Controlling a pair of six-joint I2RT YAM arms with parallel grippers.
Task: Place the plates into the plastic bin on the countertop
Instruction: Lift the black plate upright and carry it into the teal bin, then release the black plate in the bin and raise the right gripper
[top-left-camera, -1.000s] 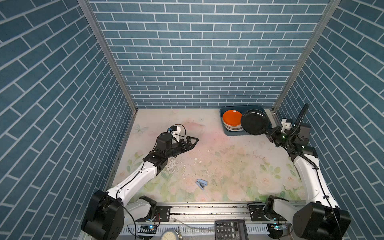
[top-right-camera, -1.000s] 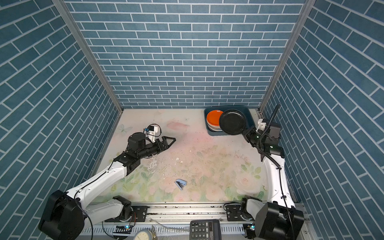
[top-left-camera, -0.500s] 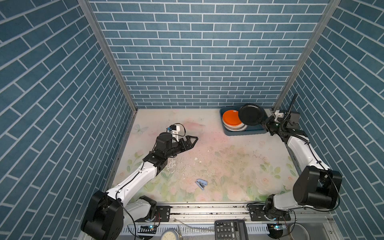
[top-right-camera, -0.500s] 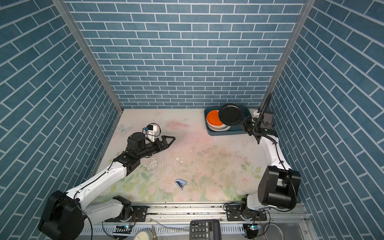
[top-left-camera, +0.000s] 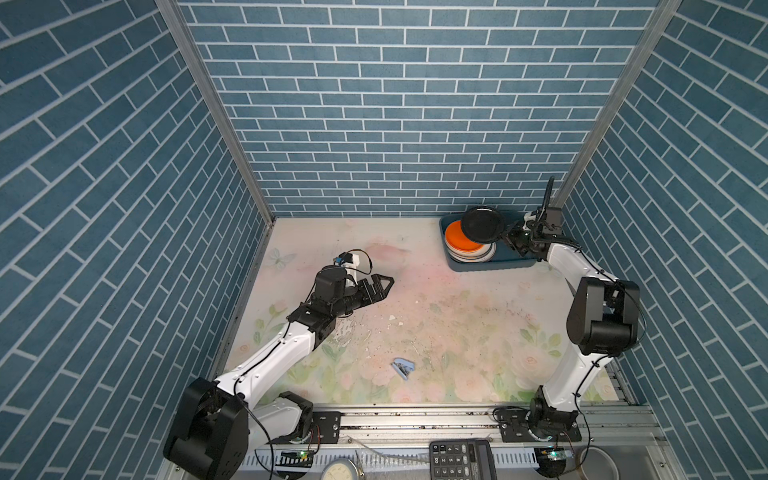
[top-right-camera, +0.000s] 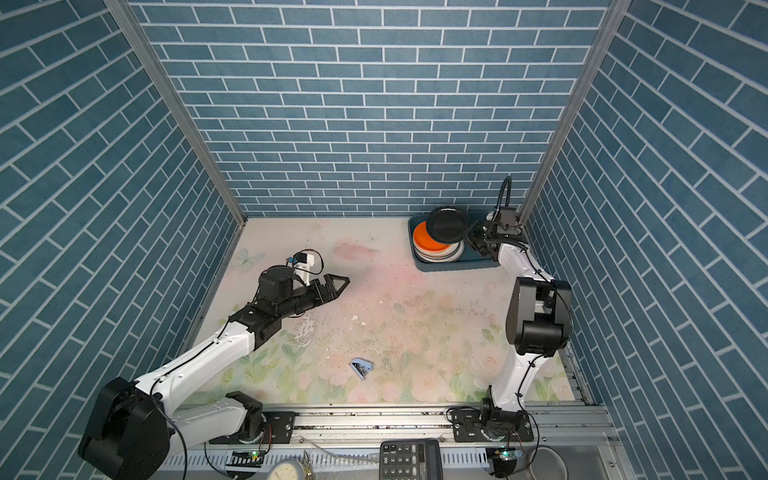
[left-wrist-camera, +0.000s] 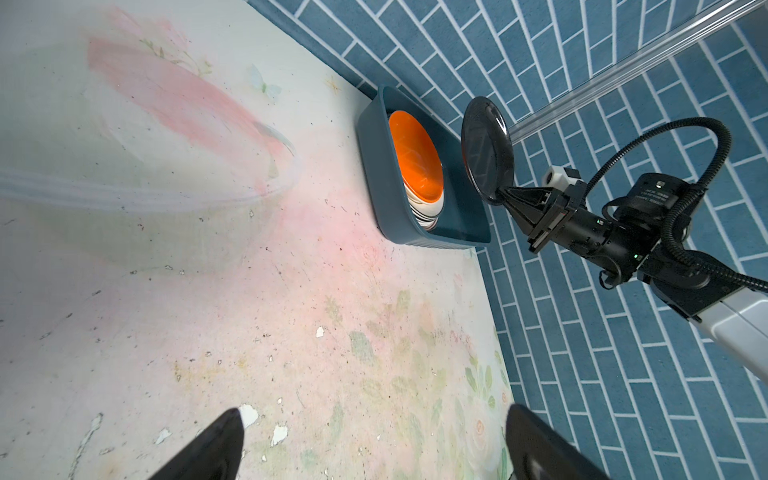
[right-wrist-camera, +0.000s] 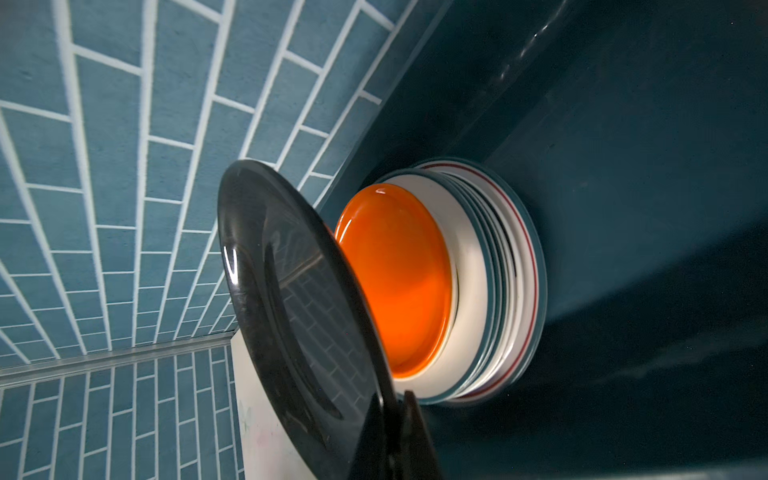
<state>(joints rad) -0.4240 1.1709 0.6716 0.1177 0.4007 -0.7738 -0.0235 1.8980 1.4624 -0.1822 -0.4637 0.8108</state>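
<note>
The dark teal plastic bin (top-left-camera: 515, 262) (top-right-camera: 478, 262) (left-wrist-camera: 376, 174) (right-wrist-camera: 623, 145) stands in the far right corner of the flowered countertop (top-left-camera: 436, 316) (top-right-camera: 395, 311). A stack of plates (top-left-camera: 467, 249) (top-right-camera: 436, 251) (right-wrist-camera: 494, 282) lies in its left half, a plain orange plate (left-wrist-camera: 415, 158) (right-wrist-camera: 399, 274) on top. My right gripper (top-left-camera: 508, 237) (top-right-camera: 471, 236) (left-wrist-camera: 500, 193) (right-wrist-camera: 395, 399) is shut on the rim of a black plate (top-left-camera: 482, 224) (top-right-camera: 448, 225) (left-wrist-camera: 486, 149) (right-wrist-camera: 291, 316), held tilted above the stack. My left gripper (top-left-camera: 384, 284) (top-right-camera: 338, 283) (left-wrist-camera: 374, 432) hovers open and empty over the countertop's left half.
A small blue object (top-left-camera: 403, 369) (top-right-camera: 360, 368) lies on the countertop near the front. Blue brick walls close in the back and both sides. A calculator (top-left-camera: 461, 459) and a round dial (top-left-camera: 340, 471) sit on the front rail.
My right arm has carried the black plate back and to the left, from the bin's front edge to above the stacked plates. The left arm has stayed still.
</note>
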